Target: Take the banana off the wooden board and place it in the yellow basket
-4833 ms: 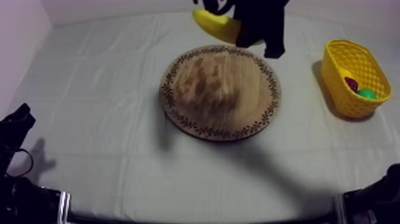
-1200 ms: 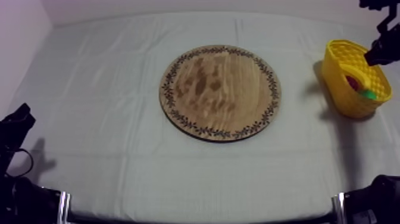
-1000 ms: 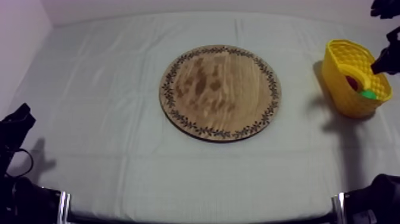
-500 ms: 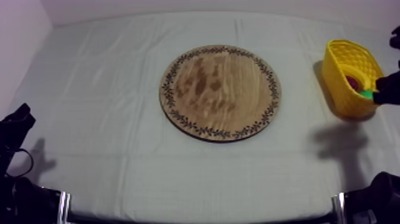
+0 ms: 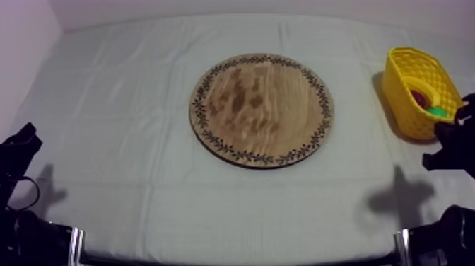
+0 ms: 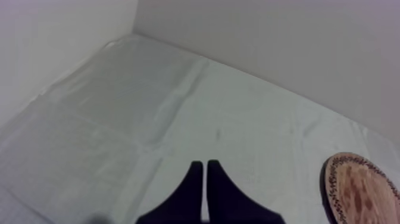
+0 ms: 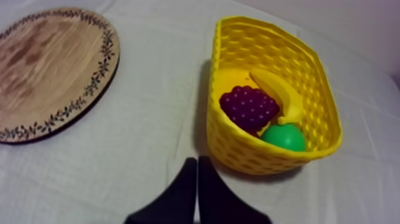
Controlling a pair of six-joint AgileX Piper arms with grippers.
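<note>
Withdrawn from the yellow basket (image 5: 399,99) at upper right, the right gripper (image 5: 447,145) now hangs at the top view's right edge; the wooden board (image 5: 261,110) lies bare at centre.

Left wrist view: the left gripper (image 6: 204,173) has its fingers pressed together, empty.

Right wrist view: fingers closed on nothing. The banana (image 7: 277,92) lies in the basket beside the grapes (image 7: 249,107), its long axis slanting from the far wall toward a green fruit (image 7: 283,136). It is probably light, stiff and slick, best pinched mid-body.

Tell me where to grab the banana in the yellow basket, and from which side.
Probably its exposed middle, coming straight down from above: the banana lies curved along the yellow basket's inner wall, with the grapes beside it and the green fruit by its end, so the walls likely block a sideways approach.
</note>
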